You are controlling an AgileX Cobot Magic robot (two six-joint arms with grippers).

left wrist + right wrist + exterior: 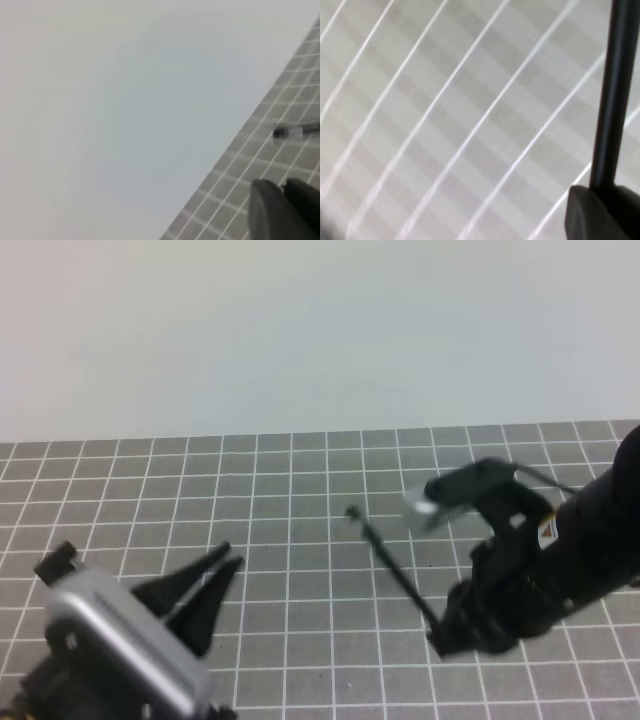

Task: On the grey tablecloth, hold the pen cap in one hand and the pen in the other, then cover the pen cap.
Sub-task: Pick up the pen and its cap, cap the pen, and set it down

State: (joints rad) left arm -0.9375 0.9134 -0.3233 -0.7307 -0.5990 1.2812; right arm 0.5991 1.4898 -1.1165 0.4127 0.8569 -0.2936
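The grey tablecloth [300,470] covers the near half of the exterior high view. My right gripper [440,635] is shut on the lower end of the pen [390,565], a thin black stick slanting up and left to a small dark end [352,512]. The right wrist view shows the pen shaft [615,90] rising from a dark finger [600,215]. My left gripper [228,556] sits at lower left, pointing toward the pen's end but well short of it. Its fingers [272,210] stand close together with a thin gap. The pen cap does not show as a separate thing.
Beyond the cloth's far edge lies a plain pale surface [320,330]. The left wrist view shows that surface [100,110] and a corner of the grey tablecloth [280,160], with the pen's end [287,132] above it. The right arm's bulk [590,540] fills the right side.
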